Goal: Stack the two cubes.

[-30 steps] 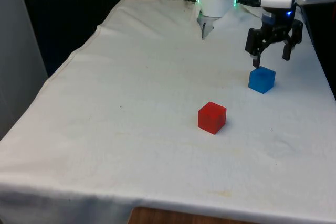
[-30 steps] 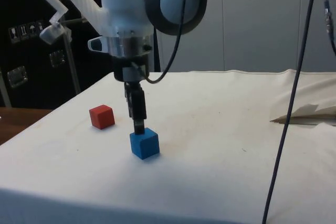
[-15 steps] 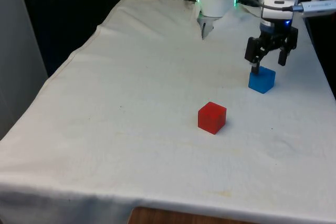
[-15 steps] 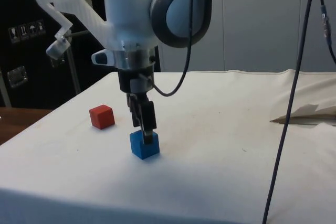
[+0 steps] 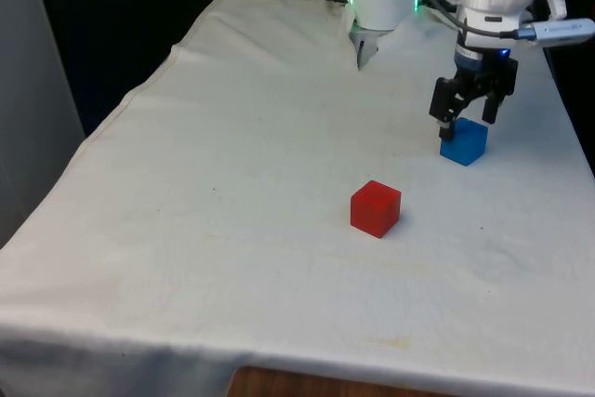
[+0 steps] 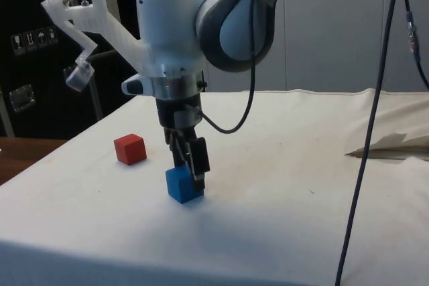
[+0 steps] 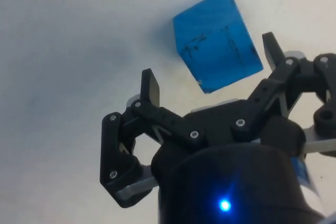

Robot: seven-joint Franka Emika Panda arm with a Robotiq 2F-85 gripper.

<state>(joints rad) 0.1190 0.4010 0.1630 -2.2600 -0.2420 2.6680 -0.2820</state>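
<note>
Over the last second the gripper (image 5: 469,117) has dropped from above the blue cube (image 5: 464,142) to its level, turning at the wrist as it came, so that its fingers, spread wide and holding nothing, now reach down around the cube's upper part. The cube sits on the cloth (image 5: 232,183) at the front view's right, and the wrist view shows it off-centre in the gap, nearer one finger (image 7: 272,49). I judge the grasp is close but not made, and the red cube (image 5: 376,208) waits well apart toward the table's middle.
</note>
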